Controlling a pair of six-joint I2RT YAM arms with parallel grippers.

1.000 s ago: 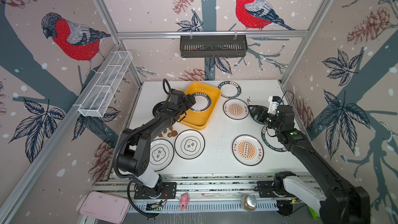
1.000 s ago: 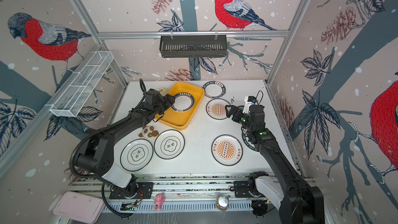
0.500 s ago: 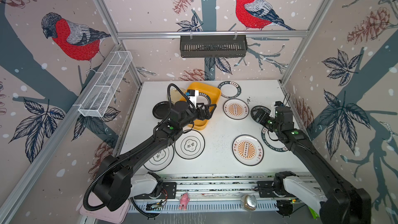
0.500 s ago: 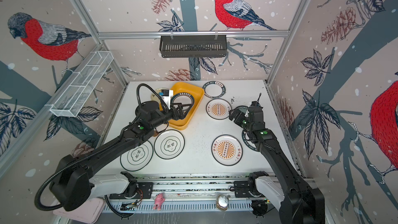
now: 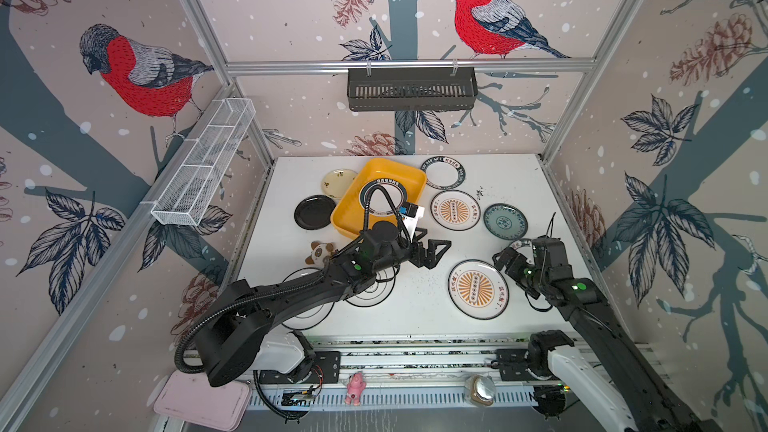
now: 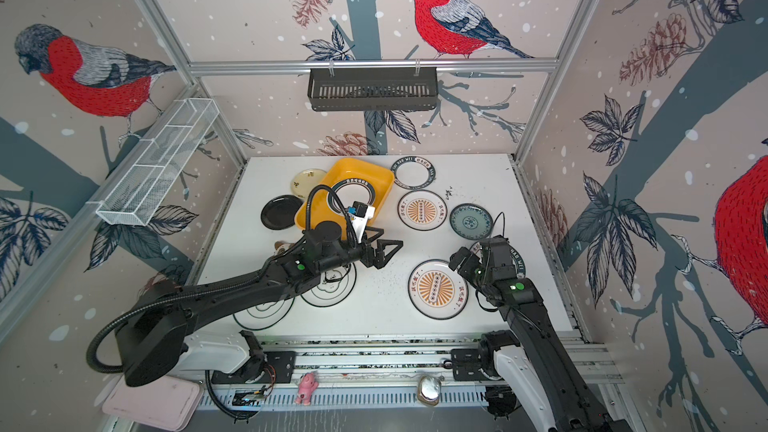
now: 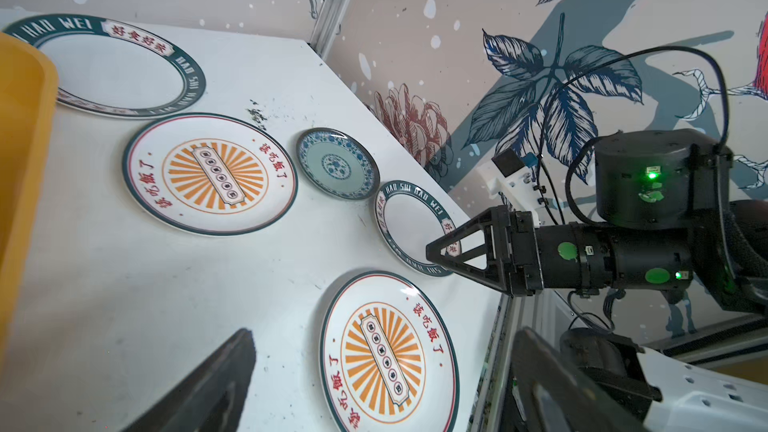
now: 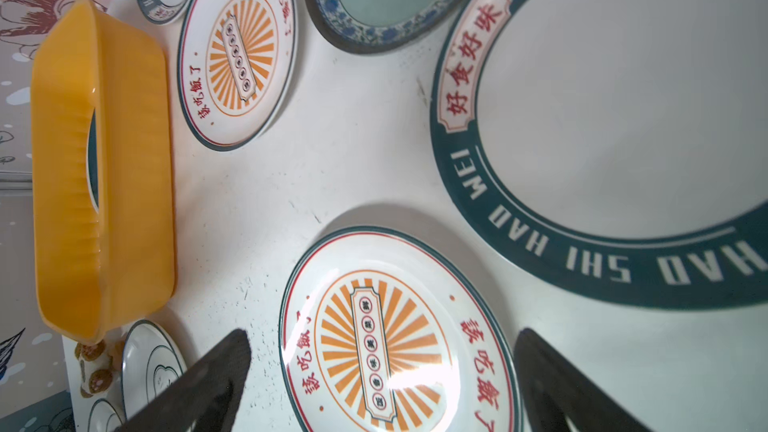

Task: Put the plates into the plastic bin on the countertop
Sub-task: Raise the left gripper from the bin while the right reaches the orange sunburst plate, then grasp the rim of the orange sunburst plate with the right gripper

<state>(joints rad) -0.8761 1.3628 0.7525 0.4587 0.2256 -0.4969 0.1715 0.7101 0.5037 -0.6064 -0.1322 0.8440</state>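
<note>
Bin (image 5: pixel 395 169), yellow, sits far-centre on the counter (image 5: pixel 415 305) with one lettered-band plate (image 5: pixel 380 203) lying in it. Left tool (image 5: pixel 434 246), jaws apart and empty, has pulled back from the bin to mid-counter. Right tool (image 5: pixel 505 259), jaws apart, has drawn nearer, over the right-edge lettered plate (image 7: pixel 411 222).

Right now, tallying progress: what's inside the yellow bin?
One dark-banded white plate lies in the yellow bin. The left arm's cable and wrist camera cover its near end, so that part is hidden.
</note>
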